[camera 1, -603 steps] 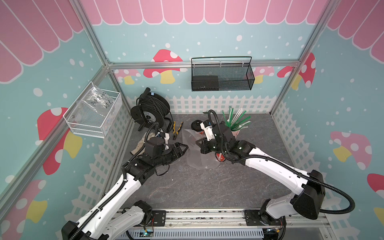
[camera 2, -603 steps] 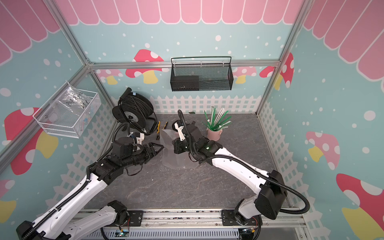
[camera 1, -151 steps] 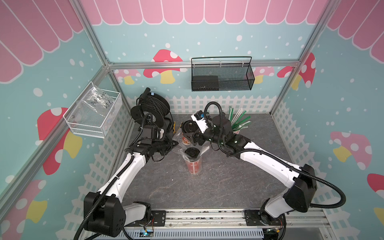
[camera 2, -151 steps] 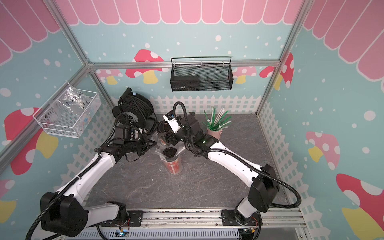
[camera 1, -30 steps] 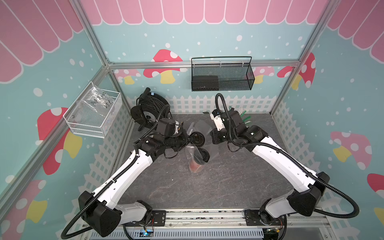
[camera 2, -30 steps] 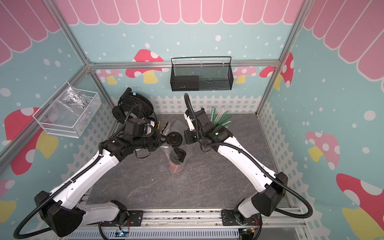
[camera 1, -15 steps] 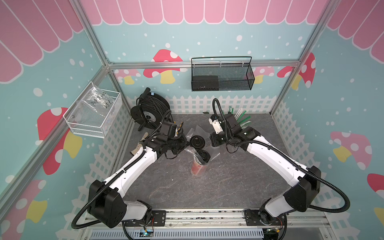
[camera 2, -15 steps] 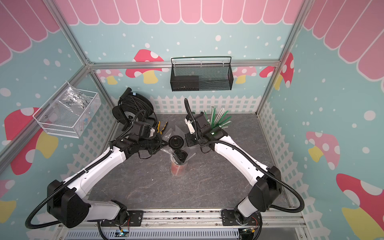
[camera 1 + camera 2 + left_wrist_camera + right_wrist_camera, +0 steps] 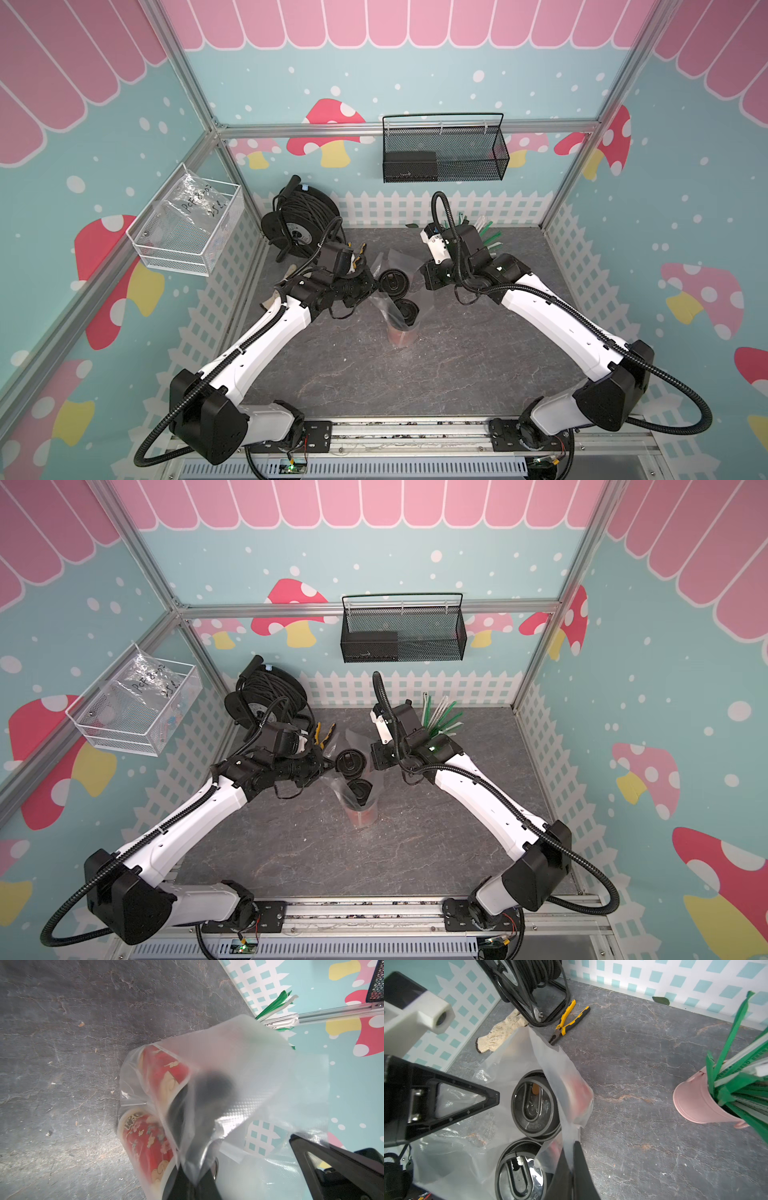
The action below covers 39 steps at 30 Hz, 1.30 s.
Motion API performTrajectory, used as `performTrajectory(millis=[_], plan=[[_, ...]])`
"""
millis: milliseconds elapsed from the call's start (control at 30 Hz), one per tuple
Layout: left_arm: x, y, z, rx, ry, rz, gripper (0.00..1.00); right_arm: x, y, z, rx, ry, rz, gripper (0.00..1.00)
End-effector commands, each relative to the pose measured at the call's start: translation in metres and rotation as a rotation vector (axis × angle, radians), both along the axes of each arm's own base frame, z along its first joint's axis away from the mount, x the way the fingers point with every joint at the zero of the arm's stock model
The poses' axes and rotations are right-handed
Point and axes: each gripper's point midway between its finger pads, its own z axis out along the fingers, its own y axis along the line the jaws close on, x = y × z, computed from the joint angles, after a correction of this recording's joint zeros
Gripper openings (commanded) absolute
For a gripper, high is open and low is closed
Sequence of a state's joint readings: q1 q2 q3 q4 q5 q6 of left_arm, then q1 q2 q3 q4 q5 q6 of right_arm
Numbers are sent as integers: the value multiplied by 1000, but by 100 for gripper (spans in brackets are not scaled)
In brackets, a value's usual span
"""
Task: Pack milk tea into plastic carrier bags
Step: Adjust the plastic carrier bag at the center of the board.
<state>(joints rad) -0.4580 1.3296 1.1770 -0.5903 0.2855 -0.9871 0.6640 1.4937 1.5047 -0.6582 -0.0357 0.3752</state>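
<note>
The bag (image 9: 512, 1053) stands at the middle of the bench (image 9: 436, 374), between the 2 hands, with both cups already inside. The far cup (image 9: 394, 282) and the near cup (image 9: 406, 312) are upright, side by side, black lids up. The near one's red base seems to rest on the bench. The left hand (image 9: 193, 1186) is closed on the bag's left top edge, a fold of film pinched flat in it. The right hand (image 9: 572, 1169) is closed on the right top edge the same way. The film is thin, cloudy-clear and limp, with a fine dotted emboss near the rim. It will likely crumple, slide and hold no shape of its own. The cups are tall tapered paper, printed red with cream clouds and flowers, and would probably dent if squeezed and tip easily if full. Their lids are hard glossy plastic with a raised rim and an oval plug. The top edges look like the right place to hold, both sides level, so the load hangs from the film and the cups stay untouched. Slipping film is the likely risk. A pink pot (image 9: 695, 1101) of green straws stands to the right. Pliers (image 9: 569, 1020), a knitted glove (image 9: 500, 1032) and a cable reel (image 9: 529, 985) lie far left, apart from the bag.
</note>
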Motion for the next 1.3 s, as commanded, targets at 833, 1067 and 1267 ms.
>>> performTrajectory(millis=[833, 1067, 1267], plan=[[16, -2, 7, 2, -32, -7, 0, 18, 53, -40, -22, -3, 199, 81], [16, -1, 8, -1, -33, -9, 0, 35, 63, -65, -35, 43, 165, 73], [16, 2, 8, -3, -36, -6, 0, 47, 55, -79, -82, 70, 71, 60]])
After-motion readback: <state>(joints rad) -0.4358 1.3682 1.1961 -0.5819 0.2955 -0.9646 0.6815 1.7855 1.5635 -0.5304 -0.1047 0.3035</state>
